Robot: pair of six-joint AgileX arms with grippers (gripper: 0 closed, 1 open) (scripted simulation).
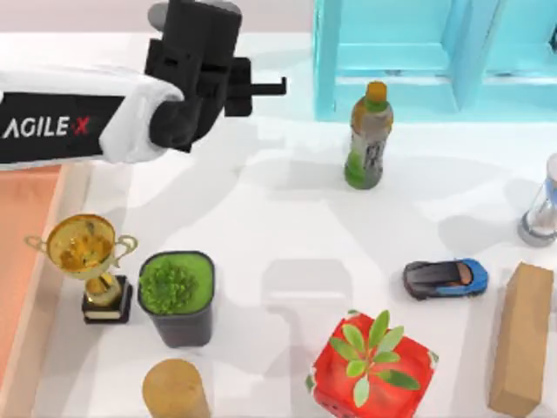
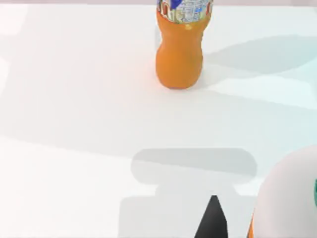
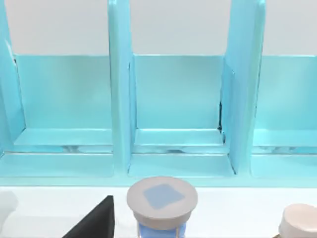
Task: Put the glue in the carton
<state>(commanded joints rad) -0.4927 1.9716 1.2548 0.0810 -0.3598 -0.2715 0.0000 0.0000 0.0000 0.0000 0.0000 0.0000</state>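
Note:
The carton is a salmon-orange box cut off by the table's left edge. My left gripper hangs over the back left of the table, behind the carton and to its right. In the left wrist view the glue shows very close. It is a rounded white body with slivers of teal and orange at its edges. I cannot tell whether it is held. My right gripper is parked facing the cyan frame.
A green-grey bottle stands before the cyan frame. Across the front are a gold trophy, a potted shrub, a red plant box, a blue car and a wooden block. An orange bottle stands beyond the left gripper.

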